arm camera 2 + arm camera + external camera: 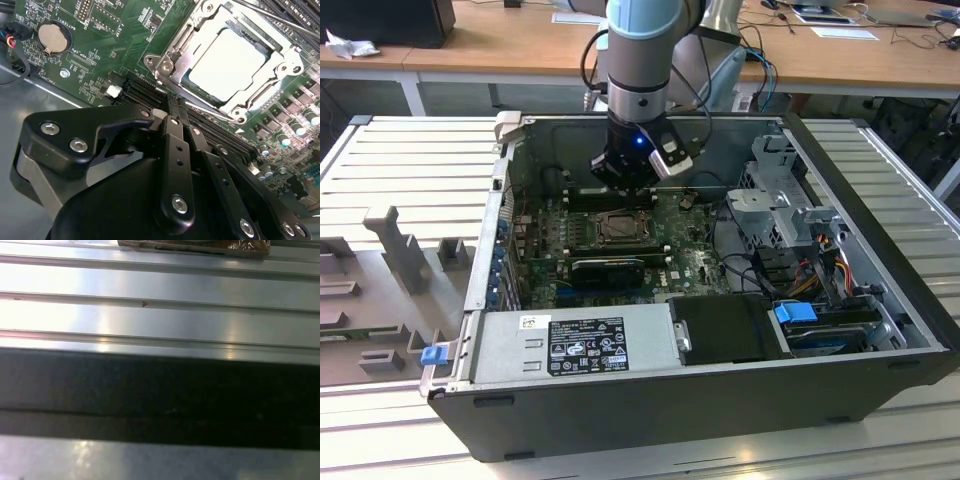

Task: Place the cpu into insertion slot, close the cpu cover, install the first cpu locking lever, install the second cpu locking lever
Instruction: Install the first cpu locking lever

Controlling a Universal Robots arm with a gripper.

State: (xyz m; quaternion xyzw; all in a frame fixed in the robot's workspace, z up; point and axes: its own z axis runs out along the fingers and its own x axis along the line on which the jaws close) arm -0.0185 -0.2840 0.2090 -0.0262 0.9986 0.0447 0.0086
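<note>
Ribbed silver metal desk (400, 160) under everything, with wooden worktops (500, 45) behind it in the exterior view; the same ribbed metal in bright bands across the first wrist view (160, 285).

Lying open on the desk, a large black computer case (700, 400), inside facing up.

Reaching down into the case from above, a grey and silver robot arm (640, 60), with a small blue light near its lower end.

Along the case's near wall, a long silver power supply box (570, 345) with a black label.

Flat on the case floor, a green circuit board (115, 45).

At the arm's end, a black pincer (625, 178), hanging just above the board beside the socket. In the second wrist view, pincer (170, 107) with its two black fingers (176, 150) pressed together and nothing visible between them, tips over the long black memory slots (142, 90).

Just beyond the tips, the square dark-rimmed insertion slot (620, 228).

Lying closed over the slot, the thin silvery square cpu cover (187, 42), a frame with a large window.

Seated in the slot and showing through that window, the flat pale silver-grey square cpu (227, 65).

Well apart from the socket, a round silver coin battery (52, 37) on the board.
</note>
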